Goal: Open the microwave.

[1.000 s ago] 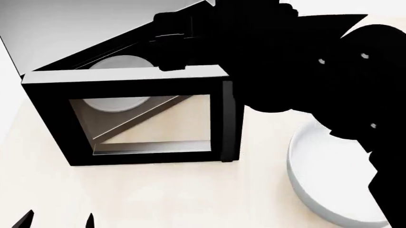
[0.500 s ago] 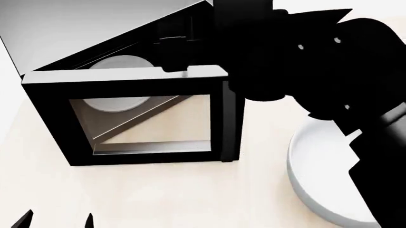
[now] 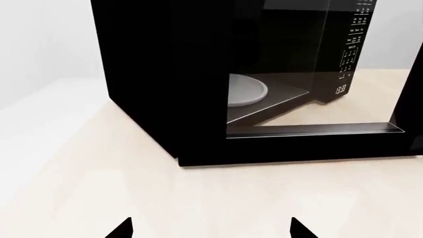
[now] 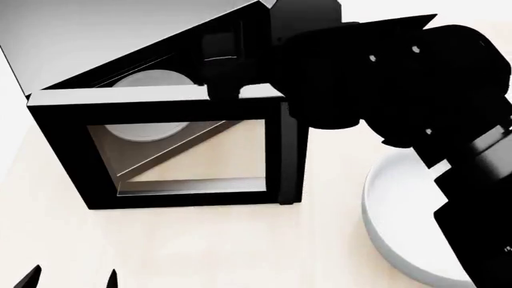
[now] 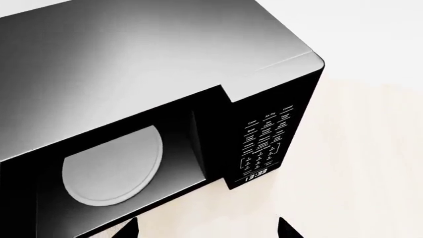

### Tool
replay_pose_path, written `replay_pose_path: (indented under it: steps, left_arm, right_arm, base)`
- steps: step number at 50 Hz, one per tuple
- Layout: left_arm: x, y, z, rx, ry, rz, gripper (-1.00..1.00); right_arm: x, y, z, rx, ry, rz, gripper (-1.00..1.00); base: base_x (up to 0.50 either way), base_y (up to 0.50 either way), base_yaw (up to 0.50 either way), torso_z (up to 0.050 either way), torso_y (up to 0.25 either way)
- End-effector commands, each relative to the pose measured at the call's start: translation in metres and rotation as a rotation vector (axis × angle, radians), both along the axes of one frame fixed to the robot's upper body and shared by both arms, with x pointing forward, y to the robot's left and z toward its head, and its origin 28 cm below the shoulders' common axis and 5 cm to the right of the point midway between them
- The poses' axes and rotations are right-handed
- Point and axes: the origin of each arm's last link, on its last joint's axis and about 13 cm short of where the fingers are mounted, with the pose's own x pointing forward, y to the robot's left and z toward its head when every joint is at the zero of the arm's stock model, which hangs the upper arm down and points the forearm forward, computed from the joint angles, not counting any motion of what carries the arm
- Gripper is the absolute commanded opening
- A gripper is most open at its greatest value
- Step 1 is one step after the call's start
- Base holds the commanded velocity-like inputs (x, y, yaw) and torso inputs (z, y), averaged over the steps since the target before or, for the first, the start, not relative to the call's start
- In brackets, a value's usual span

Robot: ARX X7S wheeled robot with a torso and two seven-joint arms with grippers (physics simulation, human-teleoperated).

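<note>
Right claw (image 5: 208,229): only two dark tips show at the edge of the right wrist view, set apart w/ nothing between them, so it's open. Vs the earlier head pics, the right arm (image 4: 416,90) has shifted a little; its dark bulk now covers more of the bowl (image 4: 392,231), and the door hasn't moved, same swung-out angle. Left claw (image 3: 211,229): tips also apart, empty, low over the surface (image 3: 99,188), same spot as before in the head view. Microwave (image 5: 165,74) sits on the pale surface w/ its door (image 4: 172,147) only partly open, glass window facing the head camera. Cavity is exposed, white turntable (image 5: 112,171) inside, keypad panel (image 5: 264,144) w/ clock digits beside it. Right claw hangs above and in front of the open cavity, apart from it, no contact. Left claw is in front of the door's outer side, well apart. Bowl stands on the surface just beside the door's free edge.
</note>
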Motion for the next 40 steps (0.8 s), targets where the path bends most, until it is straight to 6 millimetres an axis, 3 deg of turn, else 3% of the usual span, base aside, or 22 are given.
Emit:
replay_pose_path:
  steps: [1, 40]
  left_arm:
    - [0.0, 0.0, 0.0, 0.0, 0.0, 0.0, 1.0]
    - [0.0, -0.001, 0.001, 0.0, -0.003, -0.003, 1.0]
  right_arm:
    - [-0.005, -0.002, -0.003, -0.005, 0.018, 0.008, 1.0]
    - [-0.024, -0.006, -0.013, -0.034, 0.045, 0.045, 1.0]
  base:
    - [0.0, 0.0, 0.0, 0.0, 0.0]
    - [0.0, 0.0, 0.0, 0.0, 0.0]
